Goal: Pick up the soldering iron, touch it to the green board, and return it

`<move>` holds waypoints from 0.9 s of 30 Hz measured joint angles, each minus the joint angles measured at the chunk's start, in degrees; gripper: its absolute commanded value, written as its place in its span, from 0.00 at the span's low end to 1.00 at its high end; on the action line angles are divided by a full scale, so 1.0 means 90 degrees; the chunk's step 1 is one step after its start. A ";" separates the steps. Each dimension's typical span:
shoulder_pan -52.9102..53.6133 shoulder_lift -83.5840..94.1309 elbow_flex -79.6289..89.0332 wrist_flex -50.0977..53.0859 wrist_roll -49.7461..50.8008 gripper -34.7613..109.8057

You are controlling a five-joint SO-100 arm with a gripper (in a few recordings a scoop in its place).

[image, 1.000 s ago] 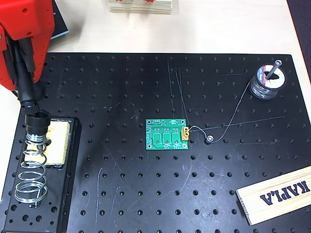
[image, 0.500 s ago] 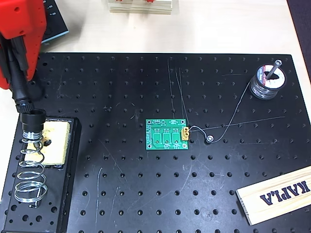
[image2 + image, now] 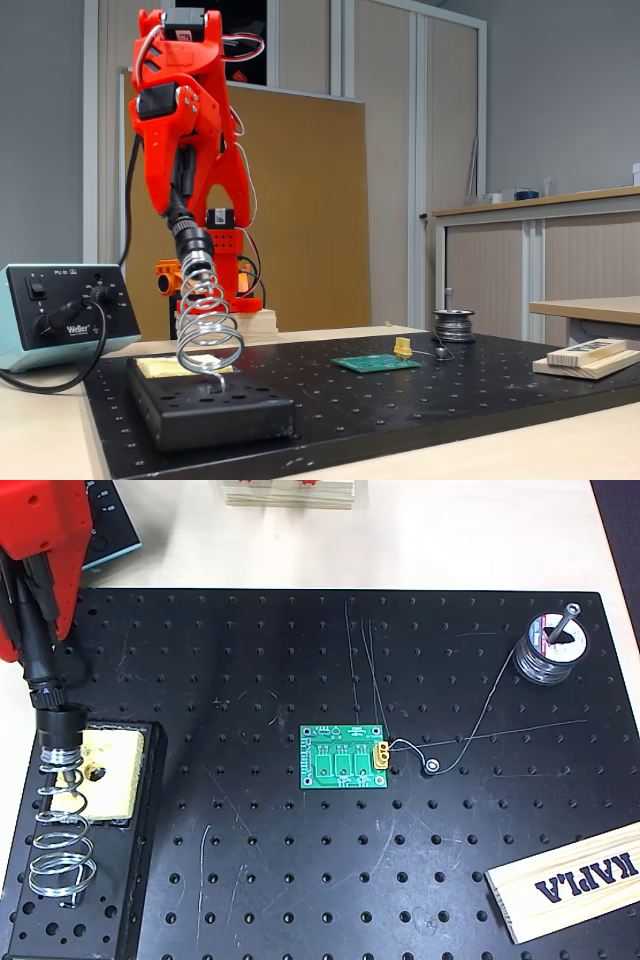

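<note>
Soldering iron (image 3: 40, 670) in coil holder (image 3: 58, 825), green board (image 3: 346, 757) mid-breadboard (image 3: 300, 640).

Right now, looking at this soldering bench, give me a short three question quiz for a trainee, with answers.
1. True or false: the soldering iron is lying on the green board.
2. What does the iron's front end sit in? A) coiled-spring holder B) solder spool C) wooden block
3. Fill in: in the overhead view, the yellow connector is on the board's ____ edge.

Key: 1 false; 2 A; 3 right.
</note>
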 measured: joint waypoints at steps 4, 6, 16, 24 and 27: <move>-0.0029 0.0000 0.0117 0.0000 0.0000 0.30; -0.0029 0.0000 0.0146 0.0000 0.0000 0.30; -0.0088 0.0000 0.0000 -0.0029 0.0215 0.24; -0.0078 -0.0215 -0.0391 0.0000 0.0205 0.28; -0.0117 -0.0322 -0.0420 0.0010 0.0195 0.29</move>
